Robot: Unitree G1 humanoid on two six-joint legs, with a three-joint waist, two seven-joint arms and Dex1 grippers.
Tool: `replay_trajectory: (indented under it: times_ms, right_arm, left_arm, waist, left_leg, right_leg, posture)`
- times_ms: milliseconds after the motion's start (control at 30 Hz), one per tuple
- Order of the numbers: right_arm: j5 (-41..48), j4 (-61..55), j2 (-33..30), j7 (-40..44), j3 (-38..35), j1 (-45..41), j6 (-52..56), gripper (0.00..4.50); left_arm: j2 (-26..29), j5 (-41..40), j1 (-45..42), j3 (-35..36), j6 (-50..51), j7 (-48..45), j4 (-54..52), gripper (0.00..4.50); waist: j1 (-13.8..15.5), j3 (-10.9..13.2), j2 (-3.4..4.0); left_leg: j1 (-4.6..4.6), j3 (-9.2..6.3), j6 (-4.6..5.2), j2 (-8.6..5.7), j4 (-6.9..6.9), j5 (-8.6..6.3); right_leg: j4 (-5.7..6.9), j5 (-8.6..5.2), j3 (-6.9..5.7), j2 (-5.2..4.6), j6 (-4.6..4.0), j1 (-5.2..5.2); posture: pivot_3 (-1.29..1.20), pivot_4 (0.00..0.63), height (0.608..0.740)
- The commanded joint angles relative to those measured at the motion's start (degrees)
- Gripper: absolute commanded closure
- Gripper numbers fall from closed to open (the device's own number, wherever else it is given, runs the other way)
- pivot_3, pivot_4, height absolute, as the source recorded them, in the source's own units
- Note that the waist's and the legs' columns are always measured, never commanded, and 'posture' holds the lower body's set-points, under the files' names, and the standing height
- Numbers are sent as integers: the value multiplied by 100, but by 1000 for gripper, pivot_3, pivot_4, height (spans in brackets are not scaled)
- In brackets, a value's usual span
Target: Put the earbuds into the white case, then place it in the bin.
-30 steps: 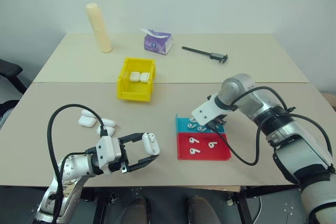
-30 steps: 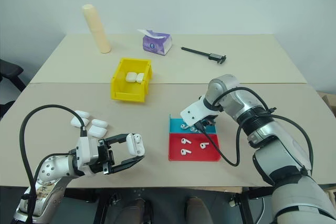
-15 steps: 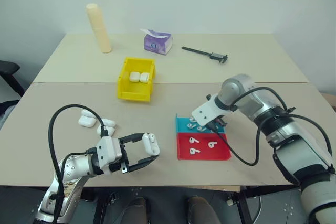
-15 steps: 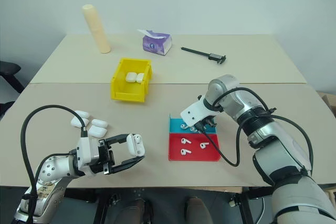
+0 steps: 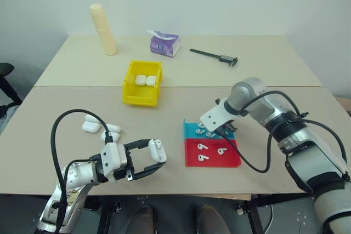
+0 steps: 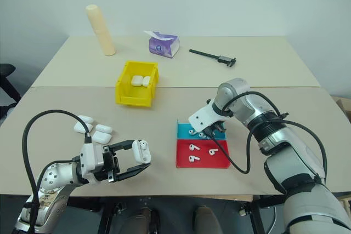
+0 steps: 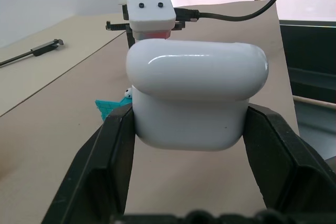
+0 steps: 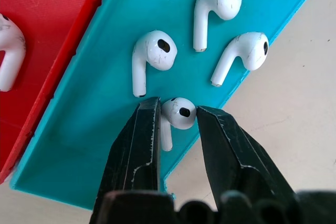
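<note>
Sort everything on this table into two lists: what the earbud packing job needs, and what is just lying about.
Job:
- small white plastic earbuds in the shallow teal tray and shallow red tray
- glossy white rounded case in the left gripper
- yellow plastic open-top bin
- right gripper
- spare white cases

Lying about:
- purple tissue pack
- black caliper
- tall cream cylinder

The white case (image 7: 195, 100) is glossy, smooth plastic that catches the light along its lid. The earbuds (image 8: 155, 59) are hard white plastic, faintly scuffed. The teal tray (image 8: 105, 108) and red tray (image 8: 42, 19) look like finely textured plastic, the yellow bin (image 5: 142, 83) smooth. The tabletop (image 5: 263, 75) is matt beige. The black fingers (image 8: 137, 150) show worn, scratched edges.
</note>
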Motion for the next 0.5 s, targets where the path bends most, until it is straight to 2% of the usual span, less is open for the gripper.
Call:
replay_trajectory:
  times_ms: [33, 100, 167, 500]
  right_arm:
    - [-34, -22, -25, -51, -73, 46, -80, 3022]
    - [-17, -11, -30, -52, -80, 58, -94, 3022]
    - [-4, -27, -39, -41, -86, 76, -96, 3396]
    - [-24, -89, -33, -46, -170, 131, -37, 3396]
  left_arm:
    - [23, -26, -30, 45, -130, 4, -107, 1722]
    - [16, -18, -41, 38, -141, 7, -98, 1722]
    - [24, -23, -42, 40, -130, 2, -101, 1722]
    - [33, -30, -91, 30, -118, -13, -80, 1722]
  waist:
    - [0, 0, 0]
    - [0, 0, 0]
    - [-1, 0, 0]
    - [2, 0, 0]
  left_leg:
    - [0, 0, 0, 0, 0, 0]
    - [0, 0, 0, 0, 0, 0]
    - [0, 0, 0, 0, 0, 0]
    - [1, 0, 0, 0, 0, 0]
  right_leg:
    - [0, 0, 0, 0, 0, 0]
    - [1, 0, 0, 0, 0, 0]
    - [0, 0, 0, 0, 0, 0]
    - [0, 0, 0, 0, 0, 1]
  posture:
    - [0, 150, 740]
    - [0, 150, 740]
    - [0, 150, 740]
    - [0, 150, 740]
